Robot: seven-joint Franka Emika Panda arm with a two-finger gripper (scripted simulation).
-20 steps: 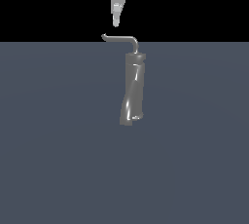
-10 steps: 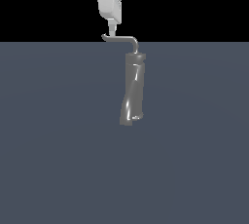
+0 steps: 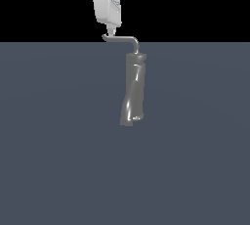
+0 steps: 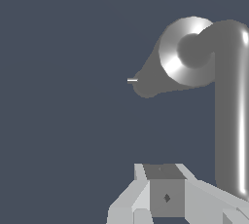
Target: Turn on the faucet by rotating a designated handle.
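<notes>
The faucet [image 3: 133,89] is a twisted glossy grey column standing on the dark floor. Its thin L-shaped handle [image 3: 121,38] runs from the column's top toward the exterior view's left and ends in a small hooked tip. My white gripper [image 3: 111,31] hangs straight down with its narrow tip right at that hooked end, seemingly touching it. The fingers look pressed together with nothing between them. In the wrist view the faucet [image 4: 187,52] appears end-on, the handle [image 4: 228,111] runs alongside my gripper [image 4: 165,195], and the rod lies beside the fingers, not between them.
The flat dark grey floor [image 3: 58,160] spreads around the faucet, under a black background. Nothing else stands in view.
My gripper has come down from above until its tip reaches the handle's hooked end. The handle and the faucet have not visibly moved.
</notes>
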